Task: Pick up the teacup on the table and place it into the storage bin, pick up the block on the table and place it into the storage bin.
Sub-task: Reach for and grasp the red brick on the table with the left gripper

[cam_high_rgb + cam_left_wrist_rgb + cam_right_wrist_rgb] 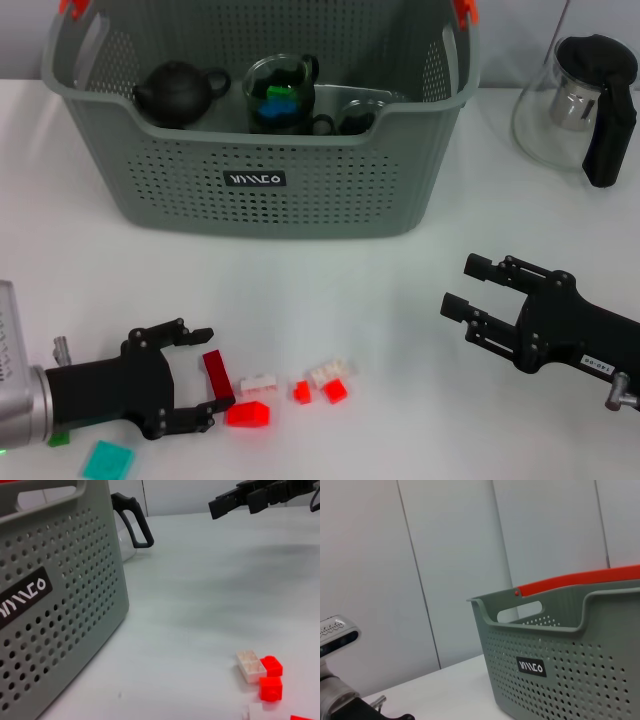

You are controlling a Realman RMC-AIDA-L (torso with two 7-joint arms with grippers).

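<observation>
At the surface's near edge, the left gripper (205, 382) spreads its fingers wide around a dark red bar-shaped block (216, 372), holding nothing, seemingly lined up to grasp it. The right gripper (462, 286), open and empty, waits toward the right edge. The grey-green perforated plastic storage bin (260, 180) at the far edge holds a glass teacup (280, 95).

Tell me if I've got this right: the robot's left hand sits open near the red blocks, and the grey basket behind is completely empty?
Not quite. The storage bin isn't empty: the head view shows a dark teapot and a glass cup inside. The left hand is open by the red blocks.
</observation>
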